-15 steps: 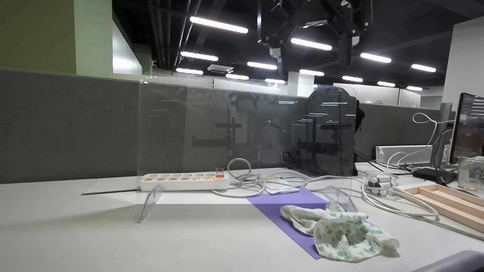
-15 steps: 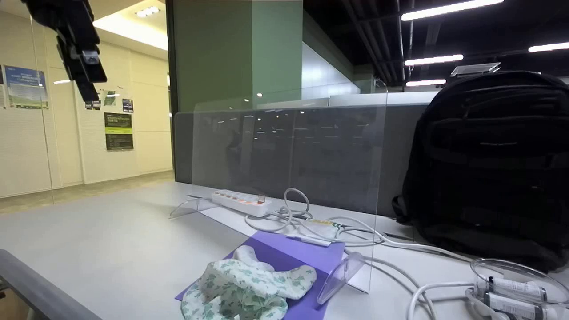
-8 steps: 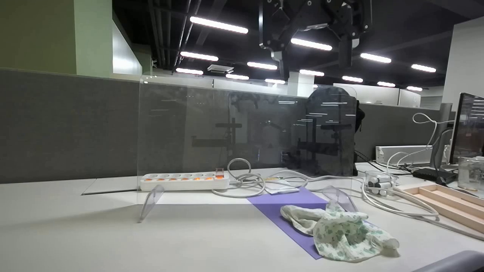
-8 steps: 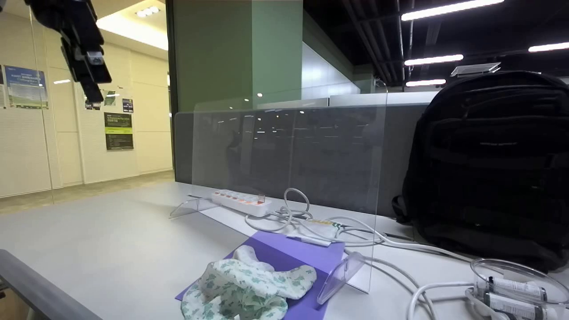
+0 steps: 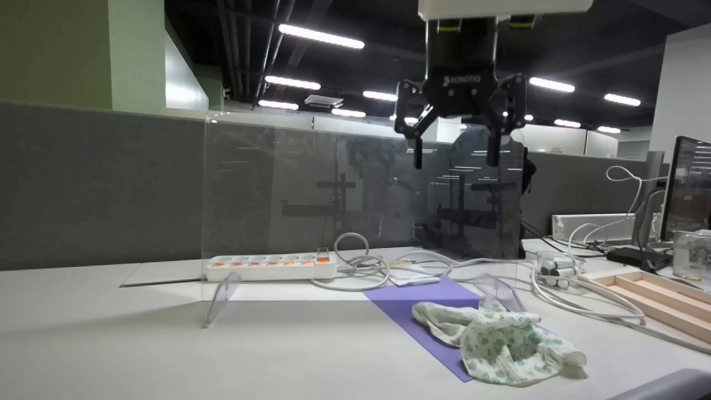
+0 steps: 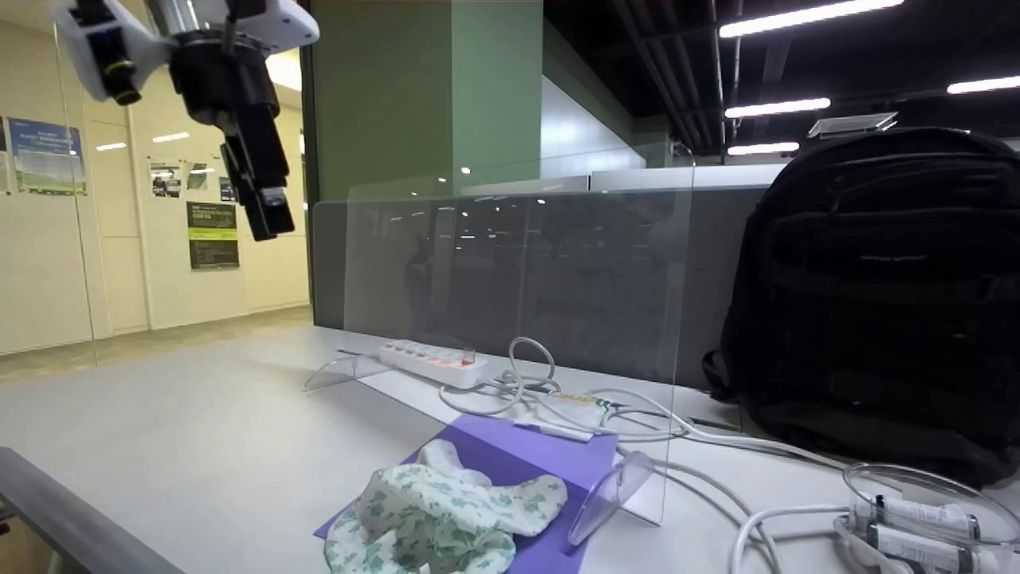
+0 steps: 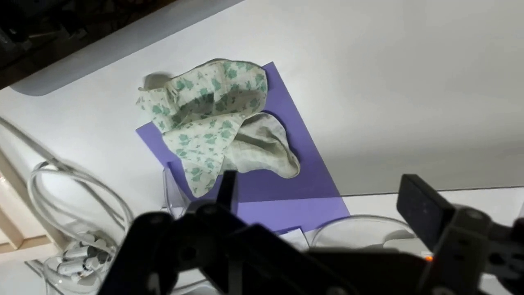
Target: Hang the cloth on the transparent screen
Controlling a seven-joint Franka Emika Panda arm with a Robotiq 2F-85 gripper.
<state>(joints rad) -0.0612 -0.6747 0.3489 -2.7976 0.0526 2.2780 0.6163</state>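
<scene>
The cloth (image 5: 511,347), white with green leaf prints, lies crumpled on a purple sheet (image 5: 408,311) on the table. It also shows in an exterior view (image 6: 446,510) and in the wrist view (image 7: 208,135). The transparent screen (image 5: 289,194) stands upright on clear feet behind the cloth; it shows in an exterior view (image 6: 510,279) too. Nothing hangs on its top edge. My gripper (image 5: 455,160) is open and empty, high above the table and well above the cloth. It also shows in an exterior view (image 6: 271,227). In the wrist view its fingers (image 7: 321,188) are wide apart.
Behind the screen are a white power strip (image 5: 272,269) and tangled cables (image 5: 366,272). A clear cup with small bottles (image 5: 558,269) and a wooden tray (image 5: 661,300) lie to the side. A black backpack (image 6: 884,303) stands by the grey partition (image 5: 100,183).
My gripper has come down from the top of the picture in both exterior views, and more of the arm shows. It stays open. The cloth and the screen have not moved.
</scene>
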